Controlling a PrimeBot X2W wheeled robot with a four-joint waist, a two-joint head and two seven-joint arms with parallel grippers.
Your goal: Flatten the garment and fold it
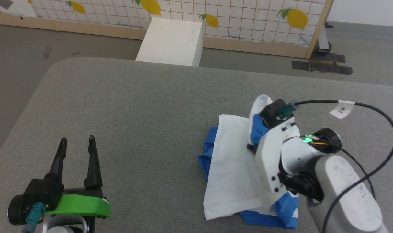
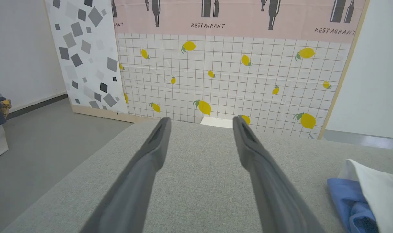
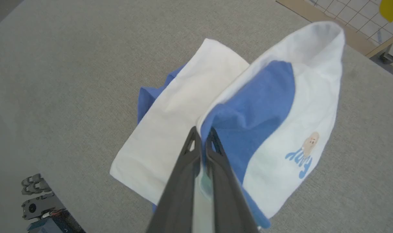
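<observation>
The garment (image 1: 232, 161) lies partly folded on the right half of the grey table (image 1: 135, 106), white body uppermost with blue sleeves showing at its edges. My right gripper (image 1: 252, 146) is shut on a hem of the garment (image 3: 170, 113), holding one flap raised above the rest. That raised flap shows blue fabric and the small cartoon patch (image 3: 308, 145). The closed fingertips of the right gripper (image 3: 201, 133) pinch the cloth's edge. My left gripper (image 1: 77, 142) rests open and empty near the front left, well apart from the garment (image 2: 371, 191). Its fingers (image 2: 157, 139) point across the bare table.
A white box (image 1: 172, 42) stands on the floor just past the table's far edge, also in the left wrist view (image 2: 216, 122). Behind it is a lemon-patterned panel (image 1: 248, 19). A black cable (image 1: 377, 113) loops over the right arm.
</observation>
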